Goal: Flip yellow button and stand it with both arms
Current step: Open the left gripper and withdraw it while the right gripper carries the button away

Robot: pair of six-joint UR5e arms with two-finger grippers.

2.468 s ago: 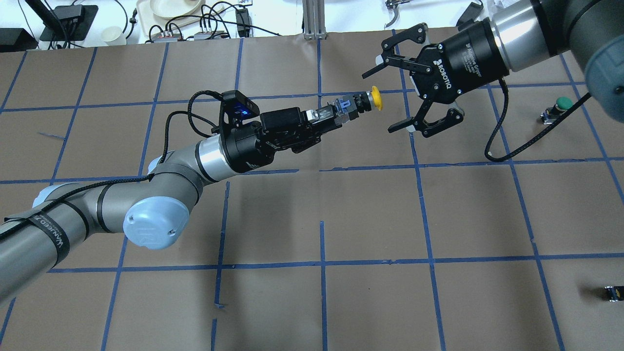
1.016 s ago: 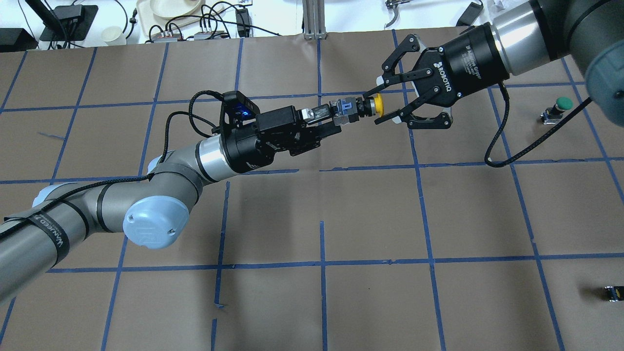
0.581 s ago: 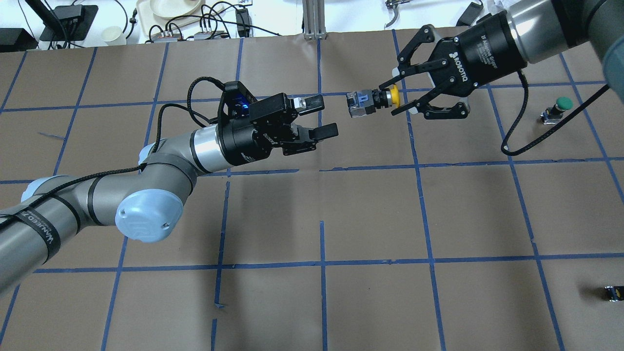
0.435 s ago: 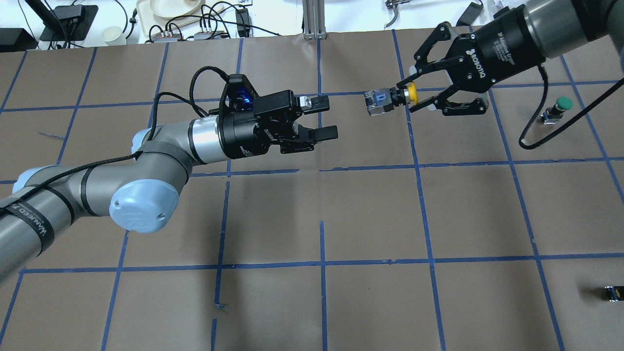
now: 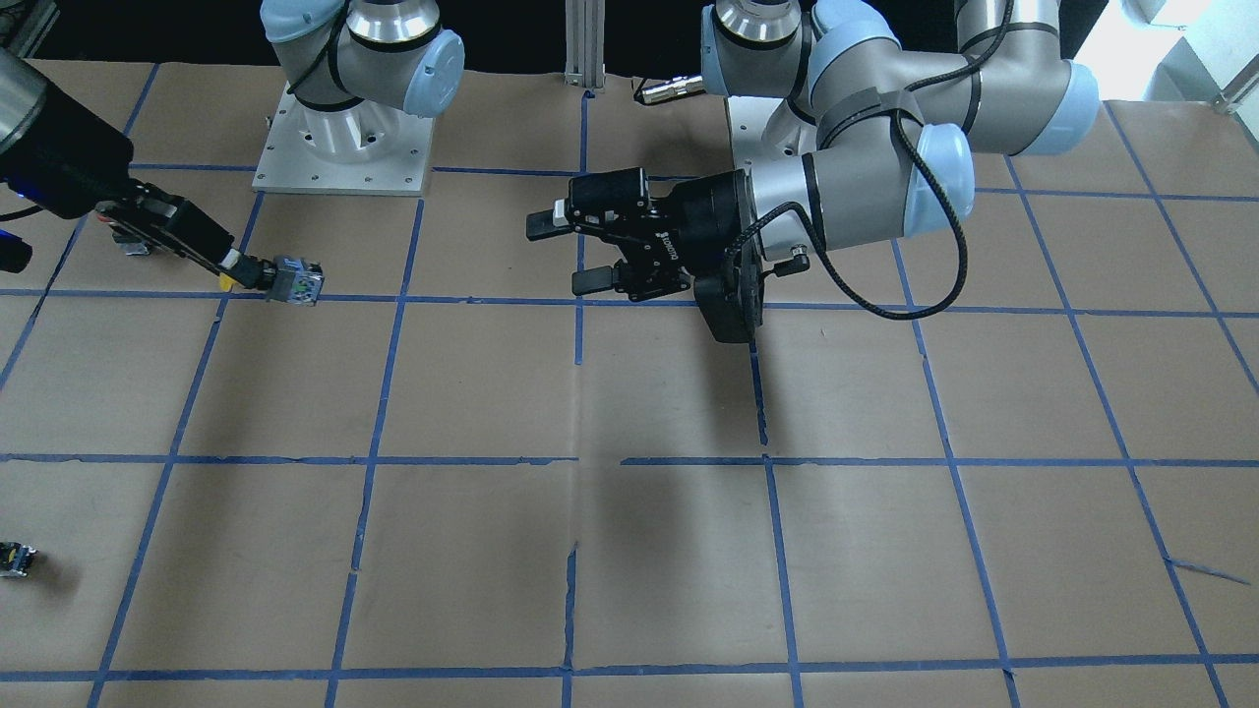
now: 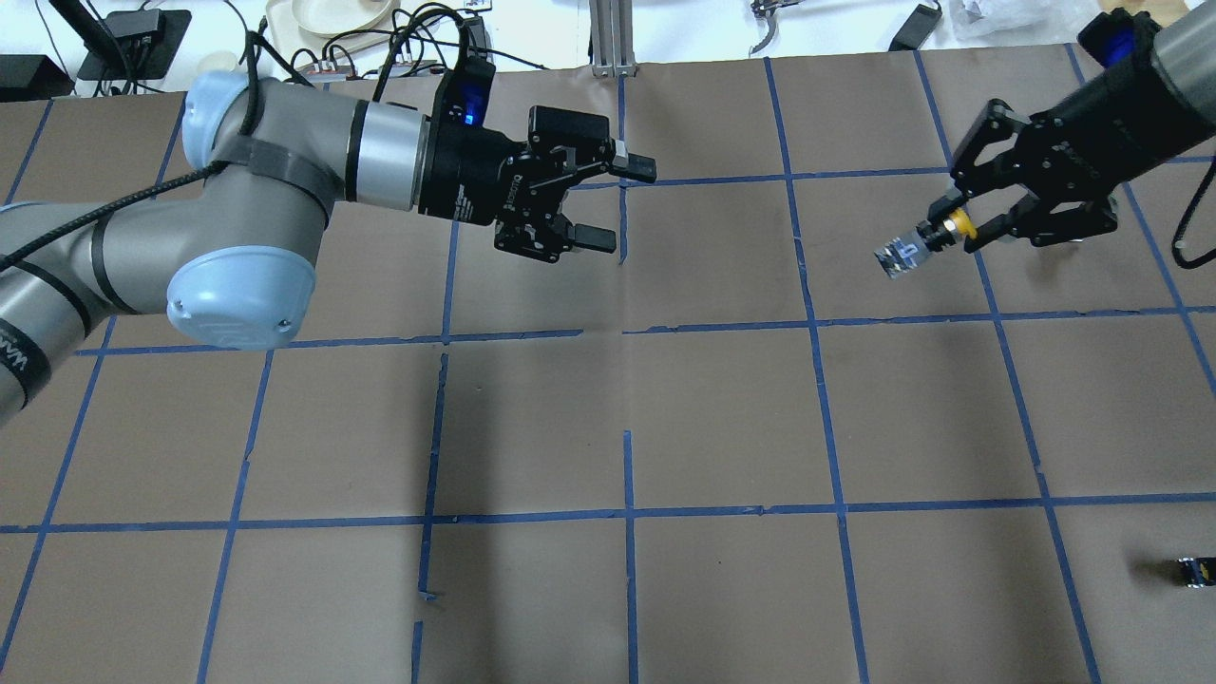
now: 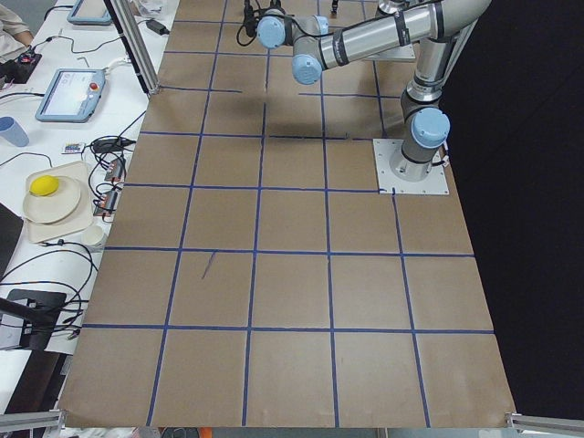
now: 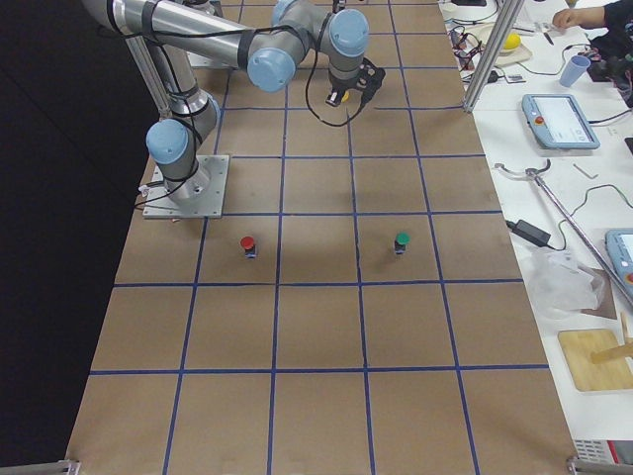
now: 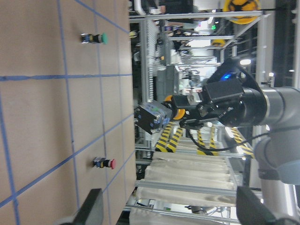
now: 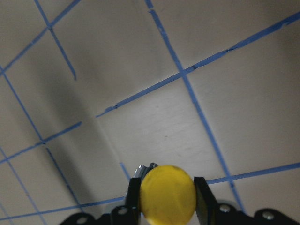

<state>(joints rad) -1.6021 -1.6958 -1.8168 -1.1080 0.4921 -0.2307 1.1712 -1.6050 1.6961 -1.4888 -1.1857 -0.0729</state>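
The yellow button [image 6: 926,242] hangs in the air at the right of the table, held by its yellow cap. Its grey-black block points away from the wrist, toward the table's middle. My right gripper [image 6: 958,228] is shut on the cap. In the right wrist view the cap [image 10: 168,192] sits between the two fingers [image 10: 202,192]. In the front view the button [image 5: 293,282] is at the left, at my right gripper [image 5: 234,270]. My left gripper [image 6: 629,205] is open and empty, far to the left of the button, and also shows in the front view [image 5: 556,256].
A red-capped button [image 8: 247,243] and a green-capped button [image 8: 401,240] stand on the table on my right side. They also show in the left wrist view, red [image 9: 104,163] and green [image 9: 93,38]. The red one's black base shows at the lower right edge of the top view.
My left gripper opened and let go of the button's block. My right gripper shut on the yellow cap and carried the button right and lower.
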